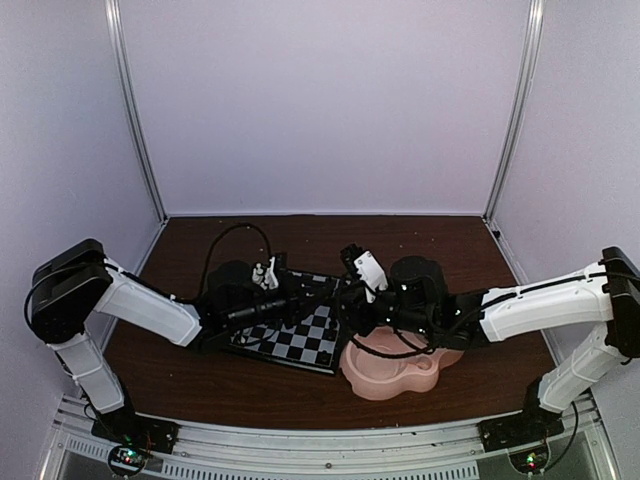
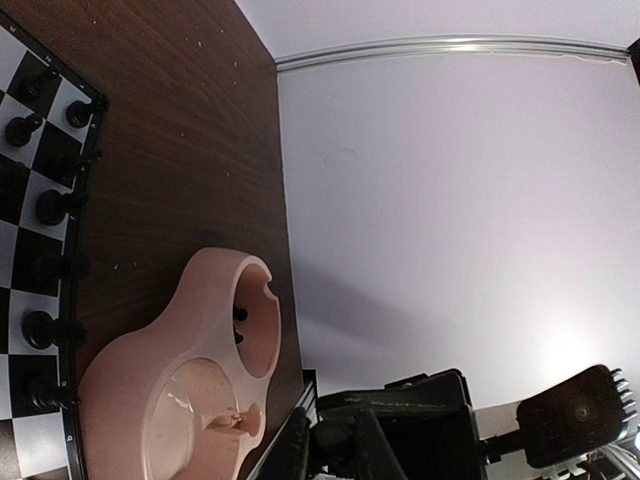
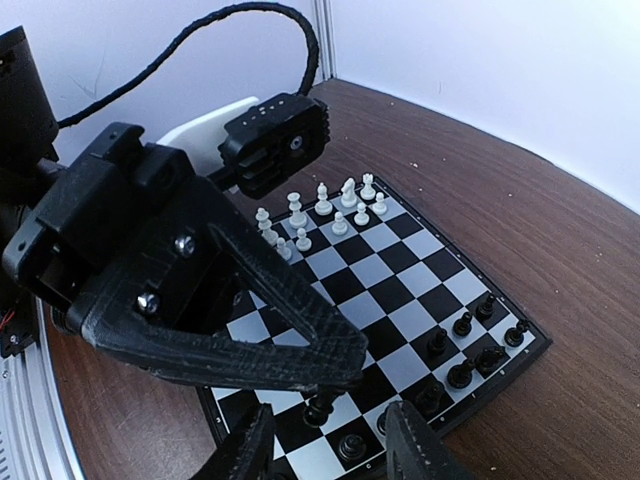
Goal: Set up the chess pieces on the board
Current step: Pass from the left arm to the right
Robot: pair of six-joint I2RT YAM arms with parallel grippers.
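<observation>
The board (image 3: 400,260) lies on the brown table, also seen from above as the board (image 1: 290,340). White chess pieces (image 3: 330,210) cluster at its far corner. Black chess pieces (image 3: 460,350) stand along its right edge. In the right wrist view, my left gripper (image 3: 345,365) reaches in from the left, shut on a black piece (image 3: 320,408) held high above the board. My right gripper (image 3: 330,455) is open at the bottom of that view, its fingers apart just behind the held piece. Another black piece (image 3: 350,445) stands on the board between them.
A pink double-bowl dish (image 1: 400,375) sits right of the board, under the right arm. The left wrist view shows the dish (image 2: 150,360) with black pieces (image 2: 240,315) inside one bowl. Both arms meet over the board's right side. Walls enclose the table.
</observation>
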